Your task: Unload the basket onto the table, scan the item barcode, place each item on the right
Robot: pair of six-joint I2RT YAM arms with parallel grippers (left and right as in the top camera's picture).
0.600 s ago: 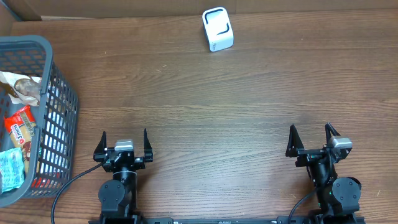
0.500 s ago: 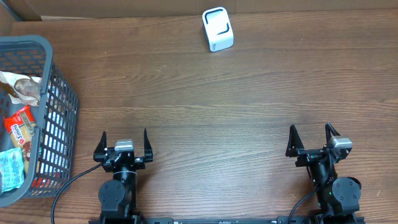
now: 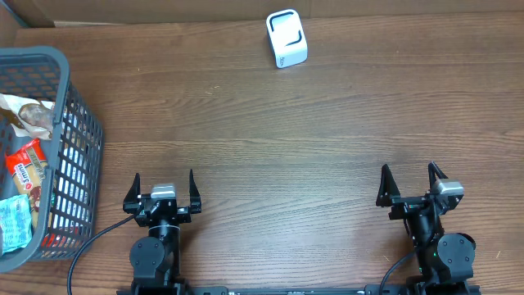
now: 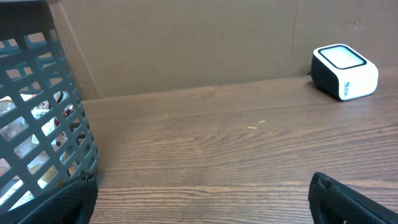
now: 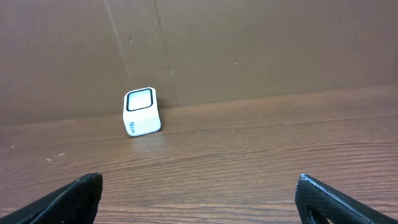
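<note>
A white barcode scanner [image 3: 286, 38] with a dark window stands at the table's far edge; it also shows in the left wrist view, scanner [image 4: 344, 71], and the right wrist view, scanner [image 5: 141, 111]. Several packaged items [image 3: 24, 168] lie in a grey basket [image 3: 78, 123] at the left. My left gripper [image 3: 163, 190] sits open near the front edge, right of the basket, holding nothing. My right gripper [image 3: 411, 184] is open at the front right, also with nothing between its fingers.
A cardboard wall [image 5: 249, 43] runs along the back of the wooden table [image 3: 286, 139]. The basket's mesh wall [image 4: 37, 124] stands close on the left of my left gripper.
</note>
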